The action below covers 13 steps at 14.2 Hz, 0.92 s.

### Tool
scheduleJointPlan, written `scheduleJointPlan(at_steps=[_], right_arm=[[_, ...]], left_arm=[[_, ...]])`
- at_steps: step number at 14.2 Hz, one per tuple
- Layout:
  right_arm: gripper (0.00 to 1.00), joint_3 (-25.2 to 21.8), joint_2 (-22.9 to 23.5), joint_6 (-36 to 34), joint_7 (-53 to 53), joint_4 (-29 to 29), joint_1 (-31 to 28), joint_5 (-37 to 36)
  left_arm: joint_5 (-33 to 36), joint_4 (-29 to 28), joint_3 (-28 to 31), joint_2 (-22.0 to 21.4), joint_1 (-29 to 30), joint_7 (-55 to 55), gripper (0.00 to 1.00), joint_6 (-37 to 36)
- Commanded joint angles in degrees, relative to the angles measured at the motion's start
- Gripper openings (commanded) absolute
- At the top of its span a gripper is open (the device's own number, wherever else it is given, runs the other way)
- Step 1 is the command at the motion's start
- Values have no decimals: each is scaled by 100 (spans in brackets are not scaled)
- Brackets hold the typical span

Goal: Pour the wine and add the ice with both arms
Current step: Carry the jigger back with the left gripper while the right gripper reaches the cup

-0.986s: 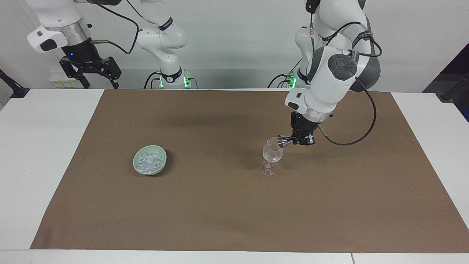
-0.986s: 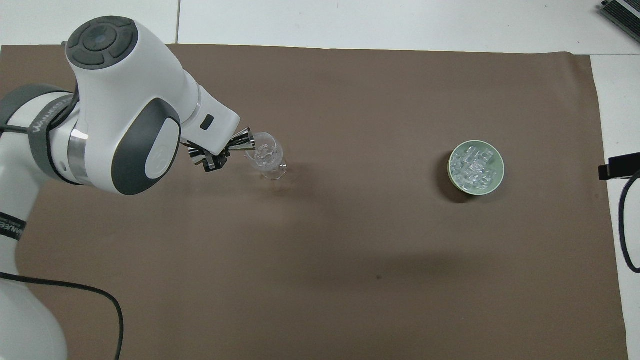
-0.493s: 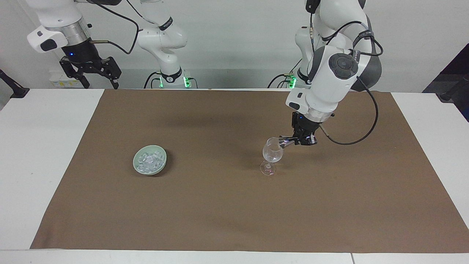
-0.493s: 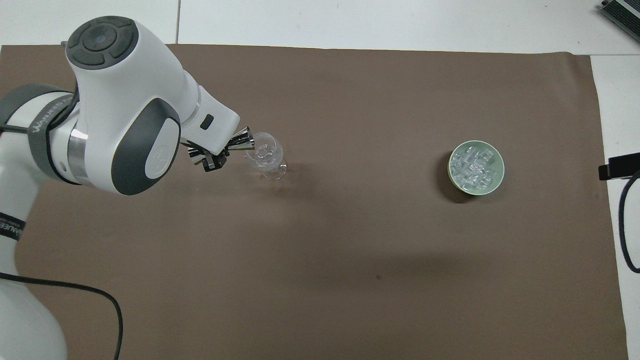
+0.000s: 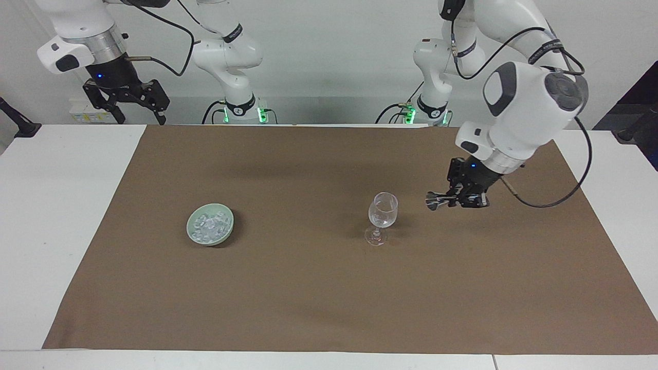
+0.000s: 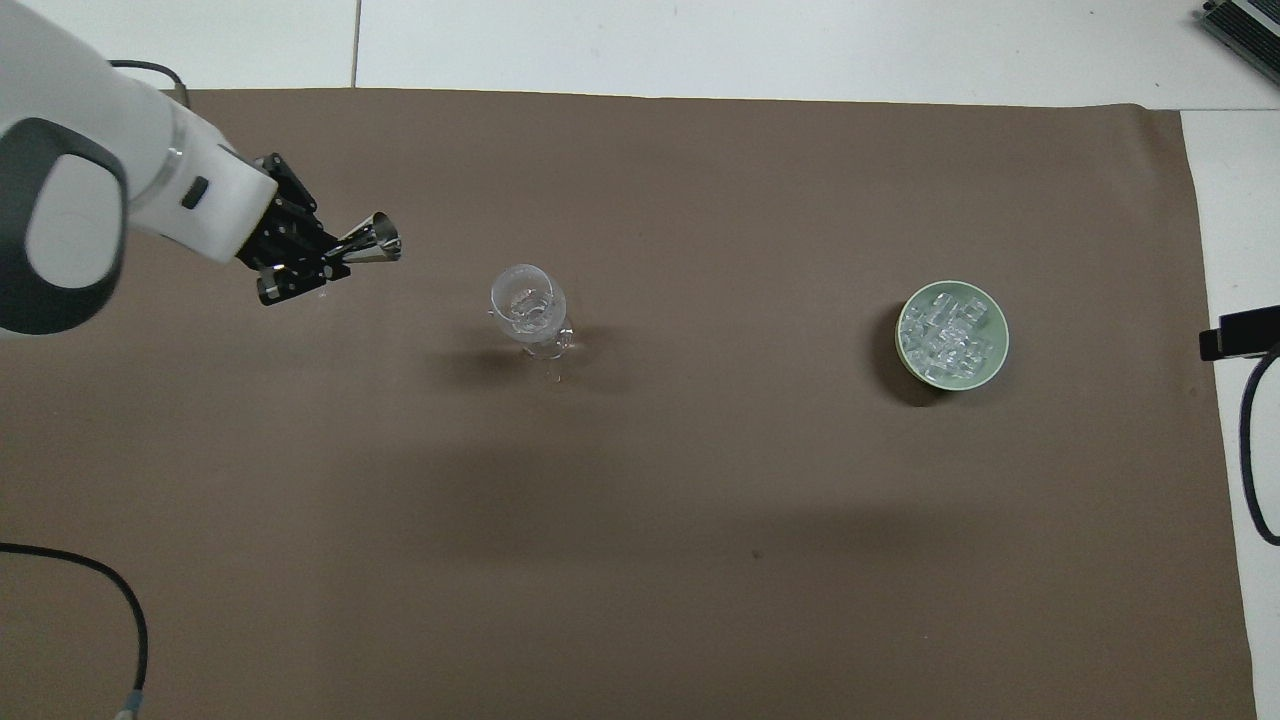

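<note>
A: The left claw [image 5: 446,199] pulled clear of the clear stemmed wine glass [image 5: 383,210]! A second earlier the small shiny steel double-cone jigger [image 5: 435,201] was tipped right at the rim; now it hung over bare brown mat right of centre in the facing view, tilted on its side, well apart from the glass.

B: And that claw stayed pinched on the jigger's narrow waist. In the overhead view it sat at the upper left, the jigger [image 6: 372,241] pointing at the glass [image 6: 528,305] near mid-frame.

A: So the pour looked finished, I'd say. The glass stood upright on the large brown mat [image 5: 329,298] covering the white counter [image 5: 61,205], with something clear and glinting in the bowl; liquid or not, I couldn't tell.

B: Which left the ice. The heap of small clear ice cubes [image 5: 210,226] lay in the shallow pale green round bowl [image 5: 192,226], left of centre in the facing view, well apart from the glass.

A: And the right claw [image 5: 134,105] waited at the upper left of that view, fingers spread, holding nothing. Only a dark edge of it [image 6: 1238,332] showed at the overhead view's right border.

B: My guess: the ice was its job.
</note>
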Motion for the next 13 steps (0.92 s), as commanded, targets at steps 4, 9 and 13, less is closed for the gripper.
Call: scheduleJointPlan(at_steps=[4,9,13], right_arm=[[100,47,-83,-156,63,-47,-208,99],[100,337,-128,668,-121,-696,-199,99],[100,460,109,1355,-263,-1249,-191,108]], left_arm=[[-1436,-243,-81,227,1671,2277,0,-733],[-2781,-499,-133,858,2963,4289,0,-1348],[-3853,-447,-291,1623,3982,5109,0,-2130]])
